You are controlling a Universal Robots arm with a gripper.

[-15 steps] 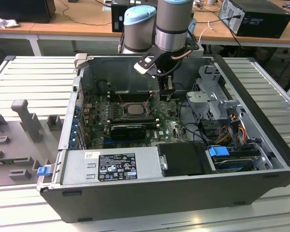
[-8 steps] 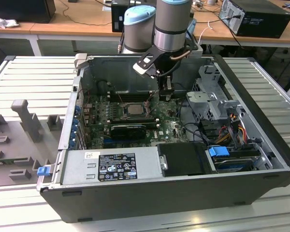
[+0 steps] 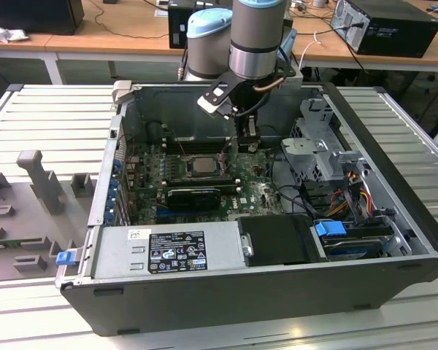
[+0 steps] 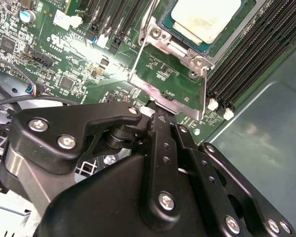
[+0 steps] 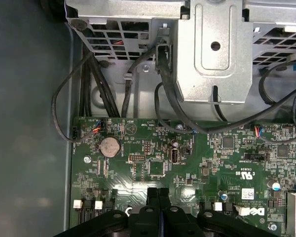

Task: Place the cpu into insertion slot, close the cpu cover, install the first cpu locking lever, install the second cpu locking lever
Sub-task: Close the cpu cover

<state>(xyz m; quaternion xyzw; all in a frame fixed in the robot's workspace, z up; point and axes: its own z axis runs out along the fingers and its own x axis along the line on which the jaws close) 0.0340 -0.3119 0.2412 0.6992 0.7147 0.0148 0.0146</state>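
Ribbed grey tabletop under my open case, wooden desks across the exterior view's top edge, end effector pressed together near the seated cpu.

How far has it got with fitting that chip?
Done: the cpu sits in the insertion slot. In hand: the cpu cover stands open, and the gripper, shut, is at its free edge. Left: closing the cover and both locking levers.
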